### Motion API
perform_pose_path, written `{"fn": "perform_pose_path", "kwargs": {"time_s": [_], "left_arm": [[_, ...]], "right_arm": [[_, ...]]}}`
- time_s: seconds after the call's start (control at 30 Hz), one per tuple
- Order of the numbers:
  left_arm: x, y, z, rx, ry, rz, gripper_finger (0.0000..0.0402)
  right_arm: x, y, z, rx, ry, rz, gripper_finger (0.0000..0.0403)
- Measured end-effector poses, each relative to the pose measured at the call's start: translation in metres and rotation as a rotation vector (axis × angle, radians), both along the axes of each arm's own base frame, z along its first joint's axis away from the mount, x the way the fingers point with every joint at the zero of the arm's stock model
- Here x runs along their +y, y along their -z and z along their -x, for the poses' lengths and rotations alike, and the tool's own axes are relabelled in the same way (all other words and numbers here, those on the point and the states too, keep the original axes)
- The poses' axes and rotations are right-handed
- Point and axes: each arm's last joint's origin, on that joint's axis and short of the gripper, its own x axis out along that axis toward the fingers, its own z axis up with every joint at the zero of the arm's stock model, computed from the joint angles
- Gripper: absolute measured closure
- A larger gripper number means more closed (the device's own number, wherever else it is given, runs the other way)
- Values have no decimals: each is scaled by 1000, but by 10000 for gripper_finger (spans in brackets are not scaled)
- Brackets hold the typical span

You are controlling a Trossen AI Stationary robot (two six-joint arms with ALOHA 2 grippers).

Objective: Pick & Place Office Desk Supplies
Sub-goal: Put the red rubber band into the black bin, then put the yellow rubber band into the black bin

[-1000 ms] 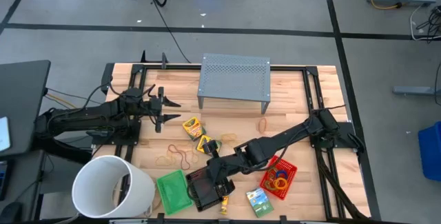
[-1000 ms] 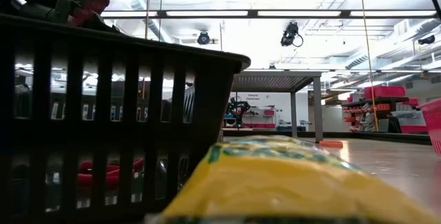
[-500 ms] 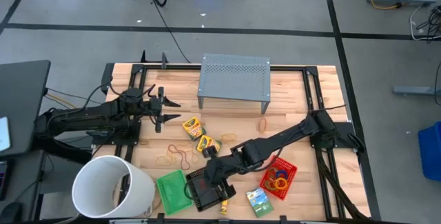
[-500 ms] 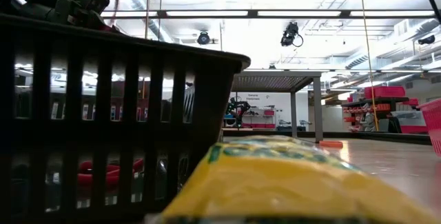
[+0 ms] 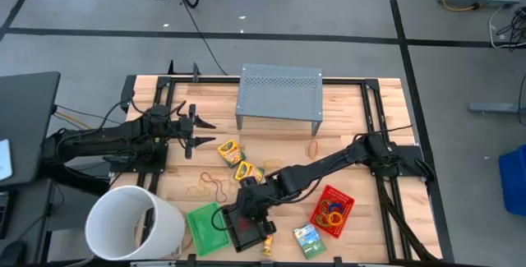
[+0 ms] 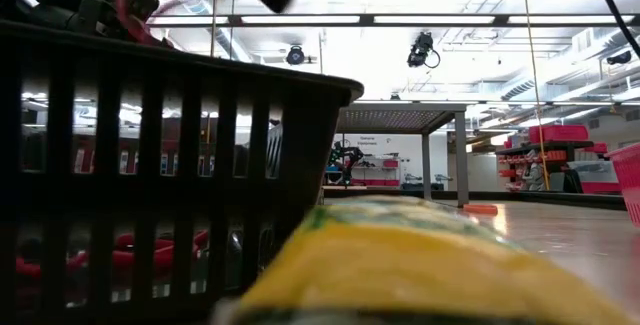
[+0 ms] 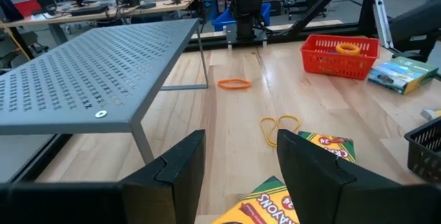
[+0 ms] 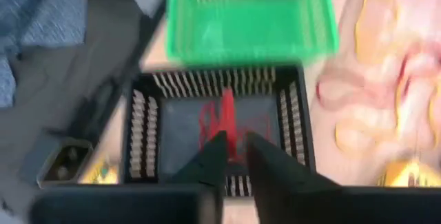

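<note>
A pale wooden table [image 5: 345,111] carries a grey perforated stand [image 5: 280,94] at the far middle, crayon boxes [image 5: 231,151] centrally, brown rubber bands [image 5: 207,187] left of them, and green [image 5: 205,227], black [image 5: 246,230] and red trays [image 5: 332,210] (near edge), beside a white bucket [image 5: 136,222].

Black mesh tray [image 5: 245,227]: upright at my worktop's near edge, holding red rubber bands [image 8: 224,122]. Green mesh tray [image 5: 206,227]: just beside it, toward my left. Red mesh tray [image 5: 331,212]: toward my right, holding coloured rings [image 5: 333,214]. Two yellow-green crayon boxes [image 5: 231,151] lie flat mid-worktop; a green and blue box [image 5: 308,239] lies beside the red tray. Thin brown rubber bands [image 5: 209,186] lie loose beyond the green tray.
</note>
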Motion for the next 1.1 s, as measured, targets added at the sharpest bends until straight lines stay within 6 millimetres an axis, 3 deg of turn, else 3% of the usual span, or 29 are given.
{"fn": "perform_pose_path", "kwargs": {"time_s": [0.2,0.33,0.57,0.8,1.0,1.1], "left_arm": [[0,0,0,0,4,0,216],[0,0,0,0,4,0,216],[-1,0,0,-3,17,4,216],[-4,1,-2,3,135,38,216],[-4,3,-6,14,185,53,216],[-7,2,-11,-5,236,60,216]], "right_arm": [[-3,17,-3,55,22,31,234],[-6,18,-2,53,51,97,196],[-32,25,11,213,165,319,196],[-62,29,13,321,226,365,208],[-87,72,26,457,241,365,208],[-96,82,33,436,264,323,208]]}}
